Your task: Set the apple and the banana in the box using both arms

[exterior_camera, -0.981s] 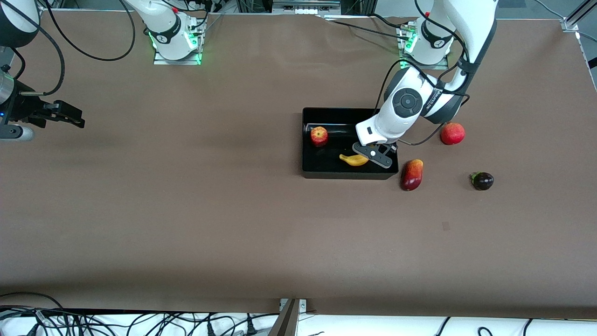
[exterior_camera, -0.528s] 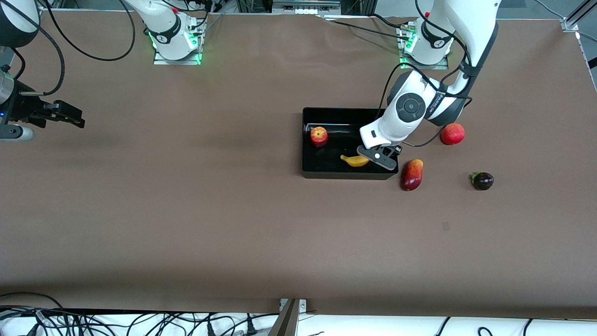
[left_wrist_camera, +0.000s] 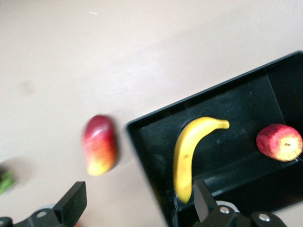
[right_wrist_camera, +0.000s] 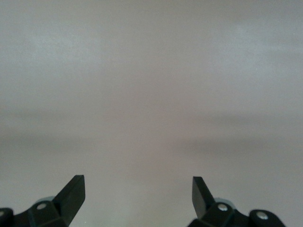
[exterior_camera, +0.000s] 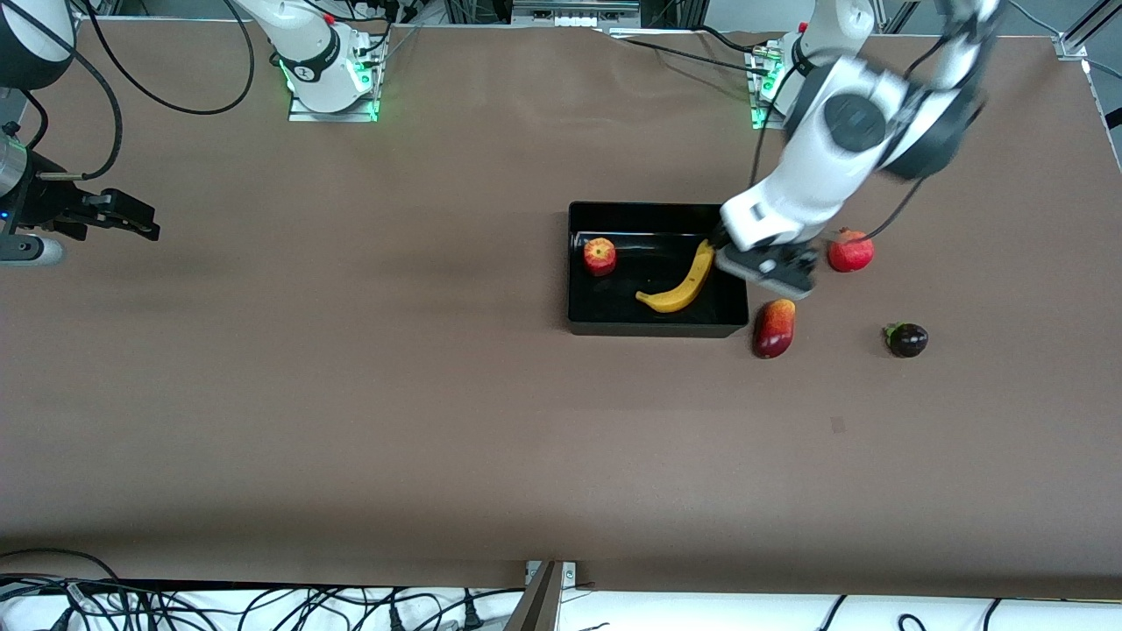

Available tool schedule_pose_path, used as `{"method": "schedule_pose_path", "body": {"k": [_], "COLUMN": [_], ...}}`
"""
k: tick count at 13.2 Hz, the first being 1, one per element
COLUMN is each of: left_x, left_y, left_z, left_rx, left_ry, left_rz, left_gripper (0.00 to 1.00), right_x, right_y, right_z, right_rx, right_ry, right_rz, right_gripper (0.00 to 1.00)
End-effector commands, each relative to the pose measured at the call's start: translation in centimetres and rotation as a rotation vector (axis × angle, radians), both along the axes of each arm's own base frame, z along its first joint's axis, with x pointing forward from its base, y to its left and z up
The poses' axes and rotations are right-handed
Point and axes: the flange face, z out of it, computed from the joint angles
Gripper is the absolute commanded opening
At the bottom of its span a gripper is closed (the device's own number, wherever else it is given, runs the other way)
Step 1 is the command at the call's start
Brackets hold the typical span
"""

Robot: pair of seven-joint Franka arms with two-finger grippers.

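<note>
The black box stands mid-table. The apple and the banana lie inside it; both also show in the left wrist view, apple, banana, box. My left gripper is open and empty, raised over the box's end toward the left arm's side. My right gripper is open and empty, waiting over bare table at the right arm's end; its wrist view shows open fingertips over plain table.
A red-and-yellow mango-like fruit lies just beside the box, also in the left wrist view. A red pomegranate and a dark purple fruit lie toward the left arm's end.
My left gripper has let go of the banana and risen away toward the left arm's end. The banana now lies fully in view in the box. The right arm has not moved.
</note>
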Motion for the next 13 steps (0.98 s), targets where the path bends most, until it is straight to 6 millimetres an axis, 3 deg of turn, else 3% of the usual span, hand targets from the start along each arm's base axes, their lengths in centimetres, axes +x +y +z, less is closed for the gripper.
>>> {"method": "schedule_pose_path", "body": {"k": [1, 3, 5, 6, 13], "left_x": [-1.9, -2.1, -1.9, -1.6, -1.2], "left_y": [4.4, 7.4, 11.0, 13.0, 17.0], "left_z": [8.4, 13.4, 17.1, 18.0, 17.8], "left_rx": [0.050, 0.063, 0.051, 0.033, -0.020], "left_ry": [0.011, 0.047, 0.051, 0.042, 0.061], "left_rz": [0.063, 0.121, 0.204, 0.244, 0.342], "left_gripper": [1.00, 1.00, 1.00, 1.00, 1.00], "right_x": [0.1, 0.1, 0.1, 0.0, 0.0], "right_y": [0.0, 0.0, 0.4, 0.5, 0.2], "right_z": [0.5, 0.5, 0.7, 0.8, 0.7], "right_rx": [-0.010, -0.012, -0.015, -0.015, -0.010], "right_ry": [-0.006, -0.003, -0.009, -0.009, -0.006], "right_rz": [-0.007, -0.007, 0.002, 0.004, 0.002], "right_gripper": [1.00, 1.00, 1.00, 1.00, 1.00]}}
